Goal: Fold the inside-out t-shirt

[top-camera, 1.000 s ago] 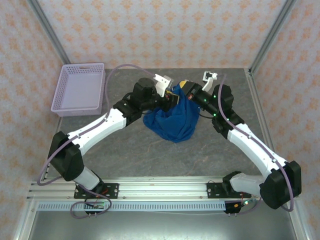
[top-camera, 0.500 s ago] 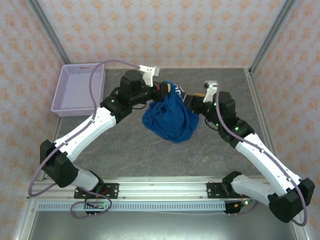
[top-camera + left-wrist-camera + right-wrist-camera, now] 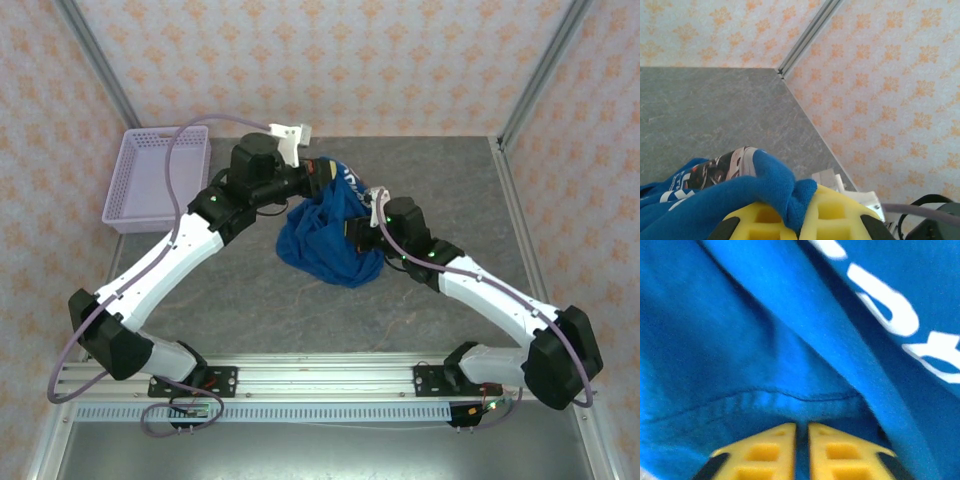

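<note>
We are pinching a fold of the t-shirt (image 3: pixel 325 245) in our left gripper's (image 3: pixel 800 220) closed jaws, with the rest bunched at the table's (image 3: pixel 450 200) far middle. Our right gripper (image 3: pixel 801 432) is pressing shut against the hem (image 3: pixel 790 399), seen close from its wrist. We cannot tell whether cloth is caught there, and from above we are seeing the whole shirt between both arms.

Royal-blue t-shirt (image 3: pixel 322 245) with white lettering, lavender basket (image 3: pixel 160 180), grey mottled table (image 3: pixel 250 295).
</note>
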Robot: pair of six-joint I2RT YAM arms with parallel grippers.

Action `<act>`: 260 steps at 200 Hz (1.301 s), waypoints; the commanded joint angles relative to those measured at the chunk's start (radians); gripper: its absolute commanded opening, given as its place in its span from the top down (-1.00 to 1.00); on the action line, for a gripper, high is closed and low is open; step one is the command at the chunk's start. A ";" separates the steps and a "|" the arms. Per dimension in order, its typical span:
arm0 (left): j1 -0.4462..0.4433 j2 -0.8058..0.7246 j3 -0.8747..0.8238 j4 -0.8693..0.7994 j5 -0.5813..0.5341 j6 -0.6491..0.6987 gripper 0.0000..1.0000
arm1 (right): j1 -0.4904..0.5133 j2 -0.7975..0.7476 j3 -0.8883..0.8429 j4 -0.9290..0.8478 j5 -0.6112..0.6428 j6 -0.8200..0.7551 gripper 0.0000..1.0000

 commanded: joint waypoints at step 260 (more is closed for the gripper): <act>0.001 -0.013 0.259 -0.041 -0.141 0.037 1.00 | 0.065 -0.098 0.080 0.035 0.168 -0.115 0.62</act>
